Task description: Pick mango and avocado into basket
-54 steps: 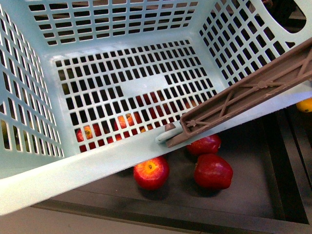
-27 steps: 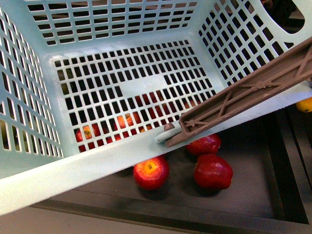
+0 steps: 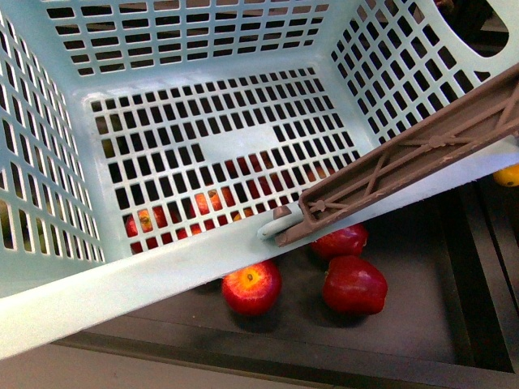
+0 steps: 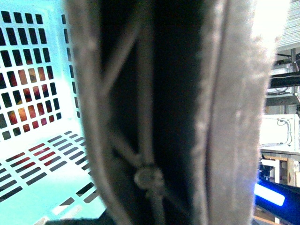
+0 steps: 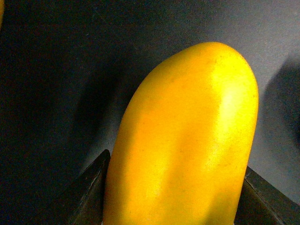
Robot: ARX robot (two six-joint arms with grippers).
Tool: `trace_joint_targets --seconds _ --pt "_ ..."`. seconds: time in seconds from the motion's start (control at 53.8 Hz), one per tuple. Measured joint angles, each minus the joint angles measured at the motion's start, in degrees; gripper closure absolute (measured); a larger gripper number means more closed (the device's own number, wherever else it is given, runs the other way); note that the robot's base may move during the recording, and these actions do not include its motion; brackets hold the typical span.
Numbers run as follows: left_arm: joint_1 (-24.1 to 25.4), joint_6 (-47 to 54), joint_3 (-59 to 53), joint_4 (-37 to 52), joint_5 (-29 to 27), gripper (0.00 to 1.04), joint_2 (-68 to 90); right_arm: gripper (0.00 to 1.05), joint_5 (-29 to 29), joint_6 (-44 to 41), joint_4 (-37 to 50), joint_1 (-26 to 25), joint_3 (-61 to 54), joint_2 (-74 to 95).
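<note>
Yellow mango (image 5: 187, 117) sits pinched by the right gripper (image 5: 176, 164); the teal basket (image 3: 122, 284) has not moved and holds no fruit yet. The left gripper is unseen, so its state cannot be told.

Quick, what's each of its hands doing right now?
Left gripper: cannot be told; the blurred basket handle fills its camera, fingers unseen.
Right gripper: closed on the mango.

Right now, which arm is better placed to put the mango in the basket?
Right. The right gripper holds the mango. The left wrist view shows the basket and its handle, no mango.
</note>
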Motion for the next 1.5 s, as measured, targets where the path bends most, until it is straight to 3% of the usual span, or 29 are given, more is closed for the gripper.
trace_joint_targets --seconds 0.334,0.576,0.761,1.077,1.263,1.504 --pt "0.00 0.00 0.00 0.00 0.02 0.91 0.00 0.45 -5.92 -15.21 7.89 0.07 -13.40 -19.08" --pt "0.00 0.00 0.00 0.00 -0.02 0.91 0.00 0.45 -15.67 -25.92 5.62 2.16 -23.85 -44.57" --pt "-0.02 0.00 0.00 0.00 0.00 0.91 0.00 0.45 -19.21 -27.43 3.13 6.08 -25.49 -59.41" --pt "0.00 0.00 0.00 0.00 -0.02 0.91 0.00 0.45 -18.05 -26.05 0.55 20.13 -26.53 -75.21" --pt "0.00 0.00 0.00 0.00 0.00 0.91 0.00 0.45 -13.44 -25.53 3.19 33.03 -26.84 -74.27" --pt "0.00 0.00 0.00 0.00 -0.02 0.91 0.00 0.45 -10.38 -26.18 6.47 39.52 -26.88 -69.44"
